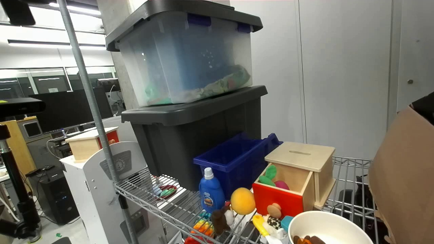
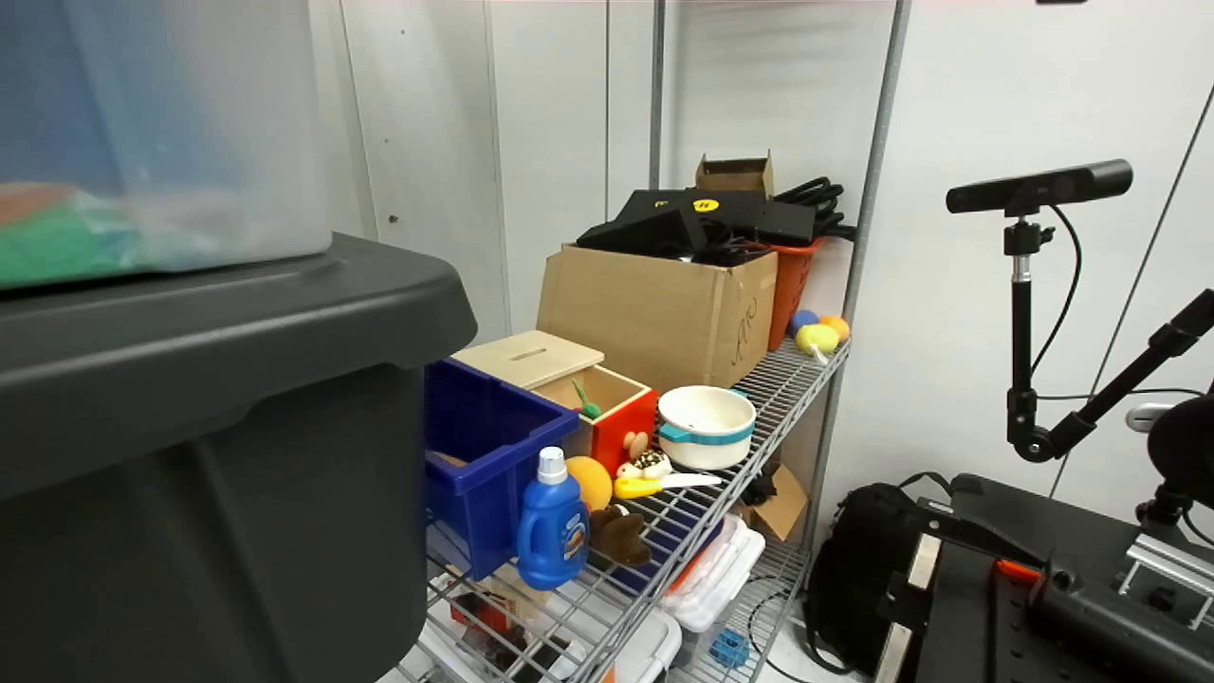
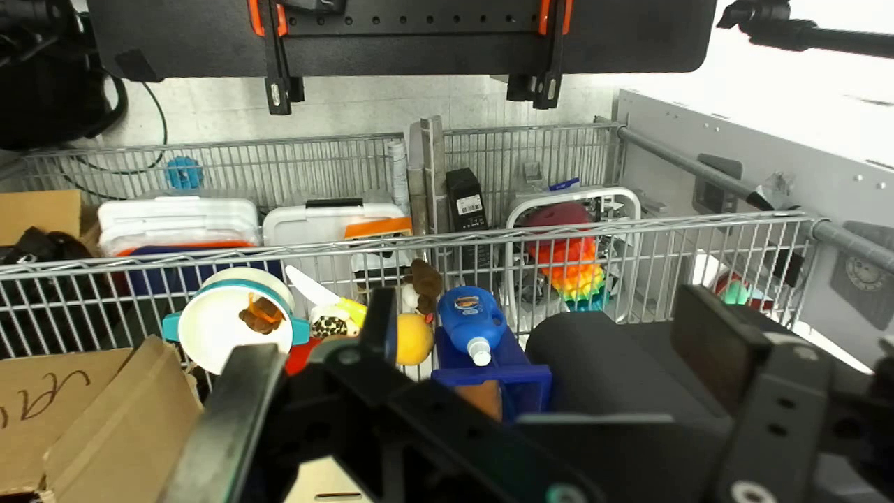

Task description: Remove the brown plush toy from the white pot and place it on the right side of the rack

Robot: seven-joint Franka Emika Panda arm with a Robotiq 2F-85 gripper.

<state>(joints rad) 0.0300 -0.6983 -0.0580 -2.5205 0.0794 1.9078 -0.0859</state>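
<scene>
The brown plush toy lies inside the white pot in the wrist view, with an orange strip on it. An exterior view also shows part of the toy low in the pot. In an exterior view the pot stands upright with teal handles, and the toy is hidden inside it. The pot stands on the silver wire rack, which also shows in the wrist view. My gripper is open and empty, its fingers wide apart, above the rack to the right of the pot; neither exterior view shows it.
A blue bottle, orange ball, dark brown toy and yellow-handled knife sit near the pot. A blue bin, wooden box, dark stacked bins and cardboard box stand around them.
</scene>
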